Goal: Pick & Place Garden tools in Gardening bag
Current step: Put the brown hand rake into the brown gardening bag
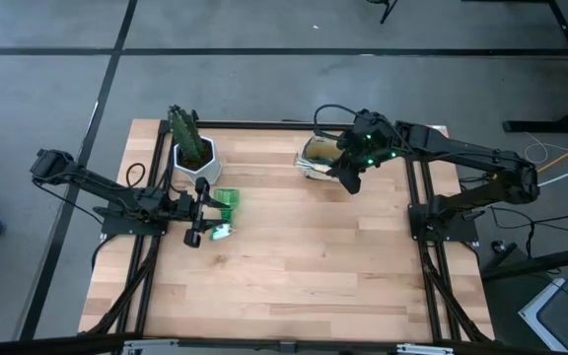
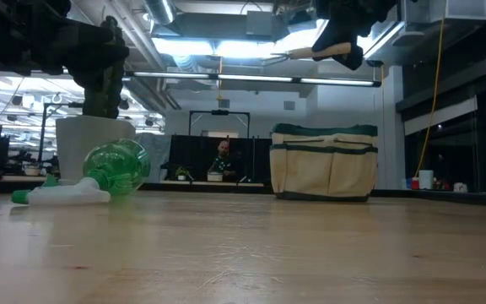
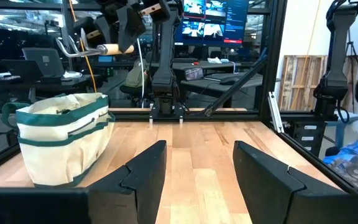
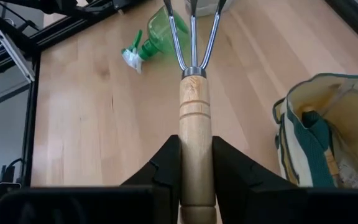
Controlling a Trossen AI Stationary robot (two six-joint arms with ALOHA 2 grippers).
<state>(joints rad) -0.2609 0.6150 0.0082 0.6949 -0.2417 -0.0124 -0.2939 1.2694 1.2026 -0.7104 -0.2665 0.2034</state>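
Rake prongs run off the frame edge in the right wrist view, so the tips are cut off. Right gripper [image 4: 196, 171] is clamped on the rake [image 4: 194, 106]'s smooth wooden handle, up above the soft canvas bag [image 1: 320, 156]. Left gripper [image 3: 194, 171] sits spread apart beside the shiny green sprayer [image 1: 224, 202].

Rake [image 4: 194, 112] over bag [image 1: 319, 156], aloft.
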